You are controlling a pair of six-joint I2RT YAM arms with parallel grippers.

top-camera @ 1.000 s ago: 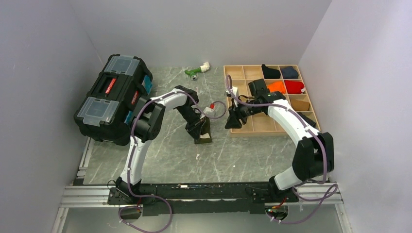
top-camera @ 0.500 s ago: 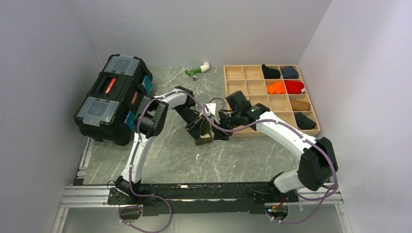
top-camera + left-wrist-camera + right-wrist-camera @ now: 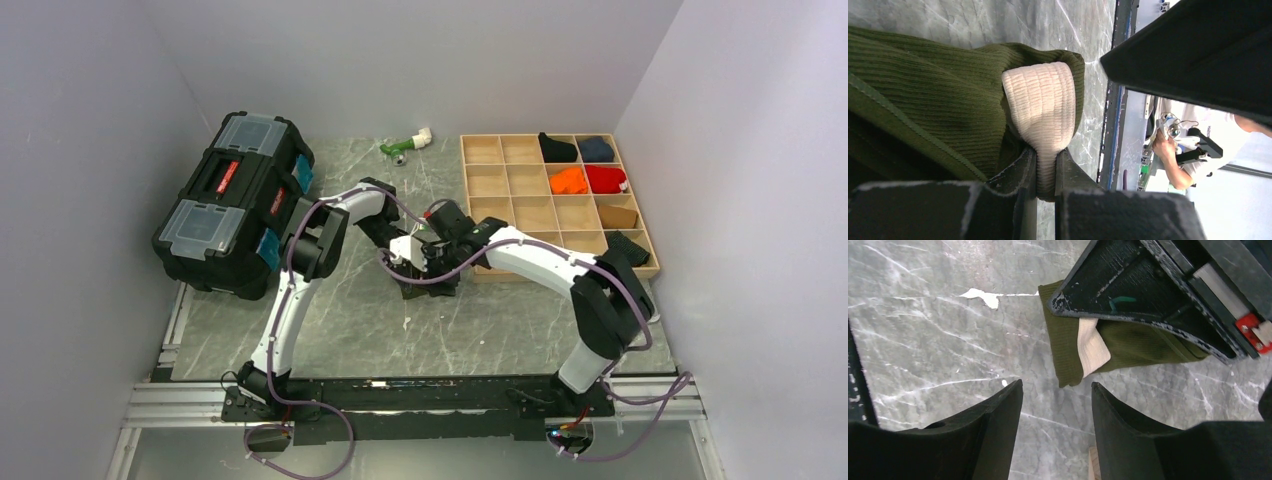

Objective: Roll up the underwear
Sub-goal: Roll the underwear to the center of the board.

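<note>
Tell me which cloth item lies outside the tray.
The olive-green underwear with the cream waistband: it lies on the table, pinched in the jaws of the left gripper, while the orange roll, red roll and others sit in tray cells.

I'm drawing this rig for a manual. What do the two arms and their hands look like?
Both the left arm and the right arm have white links, black joints and purple cables looped alongside. The left hand and right hand carry black, wedge-shaped fingers, the left's scuffed whitish at the edges.

Right fingers [image 3: 988,435] apart above marble table [image 3: 923,350], olive underwear [image 3: 1138,347] with cream waistband [image 3: 1092,347] just beyond
</note>
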